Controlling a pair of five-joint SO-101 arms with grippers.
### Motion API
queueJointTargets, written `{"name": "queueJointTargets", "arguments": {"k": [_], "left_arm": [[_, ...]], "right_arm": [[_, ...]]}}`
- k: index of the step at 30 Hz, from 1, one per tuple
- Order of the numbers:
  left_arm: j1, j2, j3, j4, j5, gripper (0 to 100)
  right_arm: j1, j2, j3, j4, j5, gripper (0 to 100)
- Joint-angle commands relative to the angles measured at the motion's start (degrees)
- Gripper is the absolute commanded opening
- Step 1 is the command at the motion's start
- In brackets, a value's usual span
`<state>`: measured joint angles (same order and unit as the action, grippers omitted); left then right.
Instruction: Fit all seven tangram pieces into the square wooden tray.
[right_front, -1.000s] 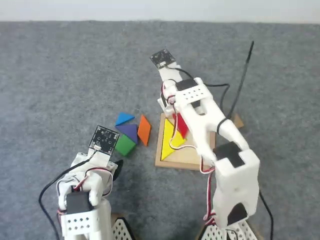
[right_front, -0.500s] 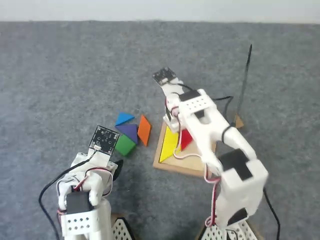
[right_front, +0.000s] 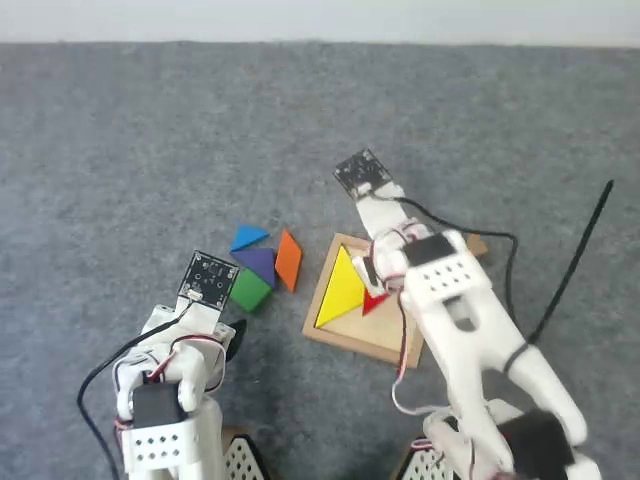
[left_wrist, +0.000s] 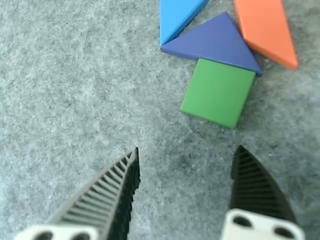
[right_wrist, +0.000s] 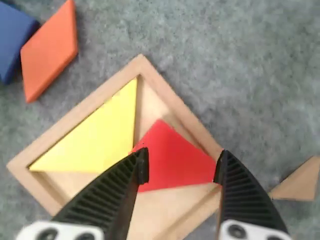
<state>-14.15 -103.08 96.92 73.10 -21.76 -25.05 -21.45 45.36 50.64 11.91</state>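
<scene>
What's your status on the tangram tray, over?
Left gripper open, above carpet short of green square. Right gripper straddling red triangle in tray. Yellow triangle in too. Nothing blocking.

Pale bare-wood tray (right_wrist: 175, 105), matt yellow triangle (right_wrist: 95, 137), rough felt-like grey carpet (right_wrist: 225, 50).

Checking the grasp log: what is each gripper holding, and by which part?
Left gripper: nothing, jaws open. Right gripper is over the red triangle in the tray; whether it grips cannot be told.

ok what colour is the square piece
The square piece is green; the left wrist view shows it best.
</scene>
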Motion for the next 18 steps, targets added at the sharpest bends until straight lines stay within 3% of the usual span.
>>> {"name": "queueJointTargets", "arguments": {"k": [1,6,13,18], "left_arm": [[0.2,-1.1,-0.5,0.2,0.4,28],[0.2,-1.1,-0.5,0.2,0.4,28],[0.2,-1.1,-0.5,0.2,0.4,28],[0.2,-1.1,-0.5,0.2,0.4,28]], "right_arm": [[0.3,-5.1,2.5,-2.2,0.0,22.0],[-1.2,-2.5,2.5,-2.2,-7.3,22.0],[-11.3,0.9,2.5,-6.1,-5.4,22.0],[-12.7,6.3,0.6,-4.4,-3.3,21.9]]}}
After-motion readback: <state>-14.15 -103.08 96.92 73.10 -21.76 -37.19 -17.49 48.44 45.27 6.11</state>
